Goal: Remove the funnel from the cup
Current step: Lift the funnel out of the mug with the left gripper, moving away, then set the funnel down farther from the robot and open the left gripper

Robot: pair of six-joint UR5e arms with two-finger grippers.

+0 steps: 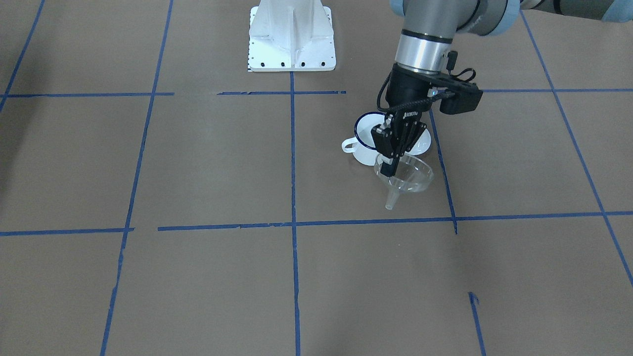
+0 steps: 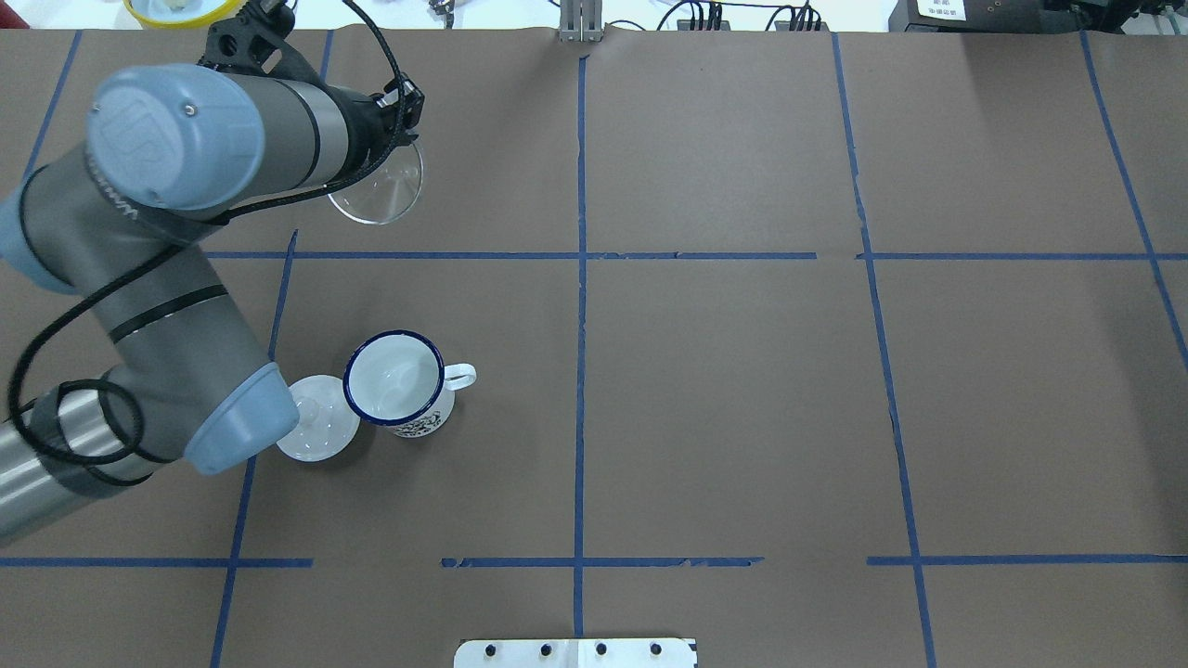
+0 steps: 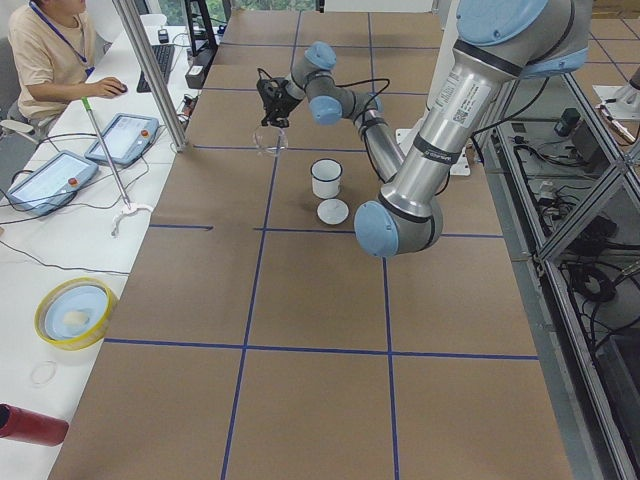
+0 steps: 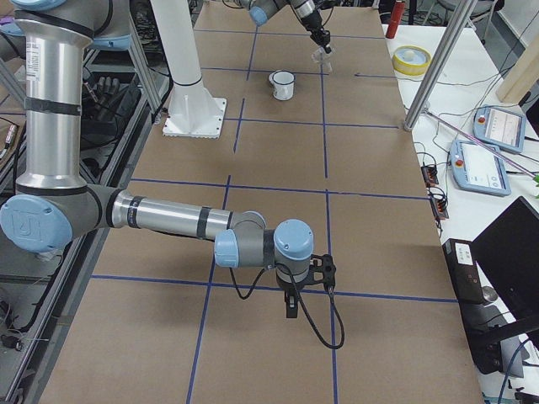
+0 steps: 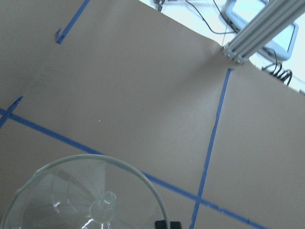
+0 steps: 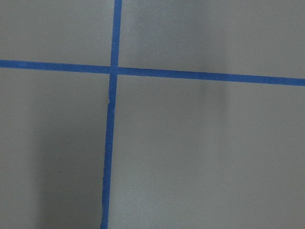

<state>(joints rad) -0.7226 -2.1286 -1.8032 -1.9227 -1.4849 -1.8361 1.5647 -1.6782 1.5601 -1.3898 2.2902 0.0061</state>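
The clear funnel (image 1: 409, 179) hangs from my left gripper (image 1: 388, 169), which is shut on its rim, spout pointing down at the brown table. It is out of the cup and held off to the operators' side of it, as the overhead view (image 2: 376, 190) shows. The left wrist view looks down into its mouth (image 5: 86, 200). The white cup (image 2: 394, 380) with a dark blue rim stands upright and empty, partly behind the gripper in the front view (image 1: 365, 131). My right gripper (image 4: 290, 311) hangs low over bare table far away; I cannot tell if it is open.
A white round knobbed lid (image 2: 317, 431) lies on the table beside the cup, on the side away from its handle. The white robot base plate (image 1: 292, 39) stands at the table's robot-side edge. Blue tape lines grid the brown table. An operator (image 3: 45, 55) sits at the side bench.
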